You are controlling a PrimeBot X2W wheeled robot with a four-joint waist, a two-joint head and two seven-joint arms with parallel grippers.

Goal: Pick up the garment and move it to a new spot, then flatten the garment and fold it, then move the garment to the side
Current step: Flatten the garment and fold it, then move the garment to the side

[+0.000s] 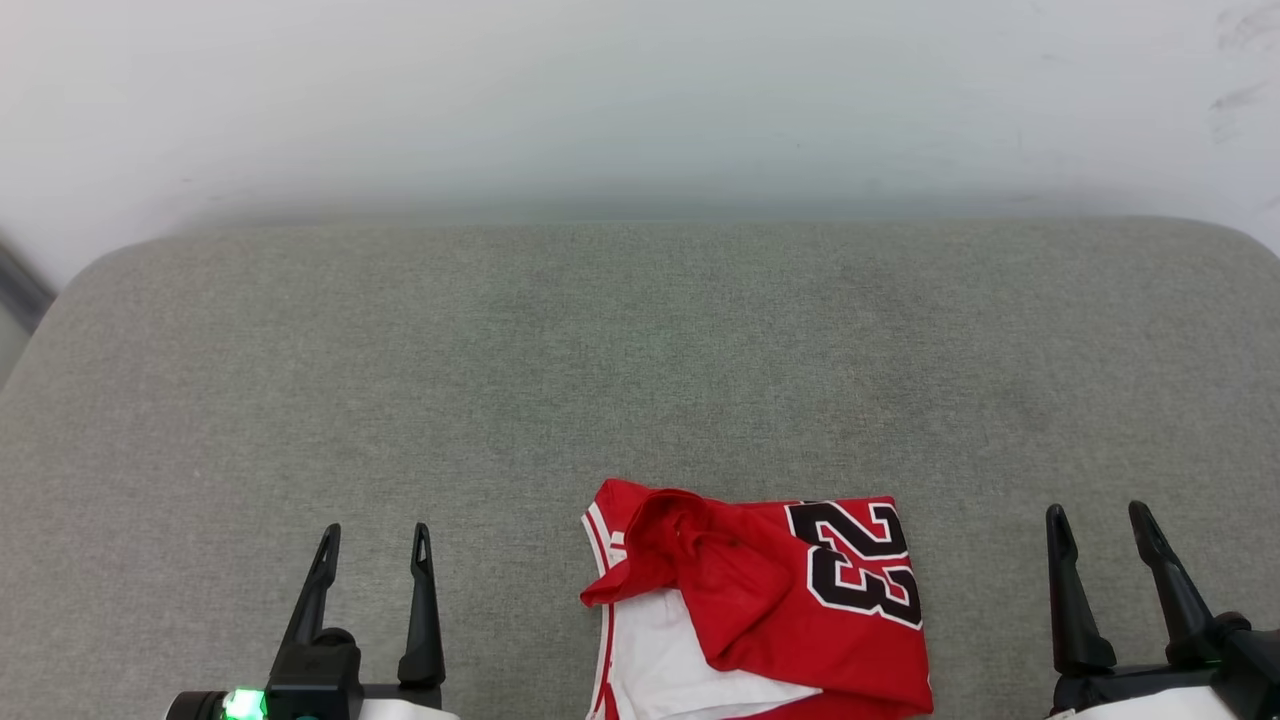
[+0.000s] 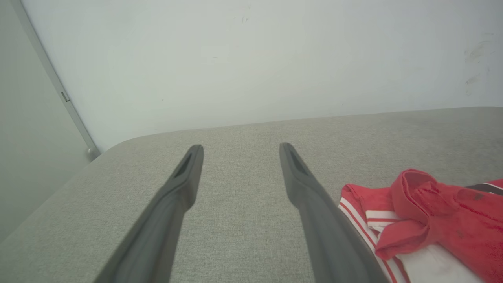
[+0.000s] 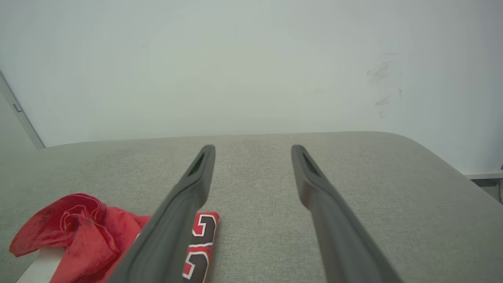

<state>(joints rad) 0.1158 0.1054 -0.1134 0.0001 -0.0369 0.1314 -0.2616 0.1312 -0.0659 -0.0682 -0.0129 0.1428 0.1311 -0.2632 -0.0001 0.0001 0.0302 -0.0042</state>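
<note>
left pincer [image 1: 376, 535] and right pincer [image 1: 1098, 515] both spread, nothing in either

my two pincers sit low at the near edge of the head view, one at each side, fingers pointing away from me. each pair of dark fingers stands well apart with only bare cloth between them. a small green light [image 1: 240, 703] glows at the base of the left one.

under them is a grey woven-fabric surface [image 1: 640, 380], flat and padded-looking, with rounded far corners. behind it rises a plain white wall [image 1: 640, 100]. faint dark scuff marks [image 3: 379, 72] show on that wall toward the right, and a thin grey strip [image 2: 59, 86] runs slantwise down it at the far left.

the garment [image 1: 780, 600] lies on the grey surface at the near edge, between my two pincers and touching neither. it is a rumpled, loosely folded heap: red cloth on top, a white panel showing beneath at its left, red-and-white stripe trim along its left border. a black number 23 [image 1: 860, 565] with white outline faces up on its right part, turned sideways. the heap's near end is cut off by the bottom of the head view. in the left wrist view it sits just right of my right-hand finger; in the right wrist view, left of and partly behind my left-hand finger.
</note>
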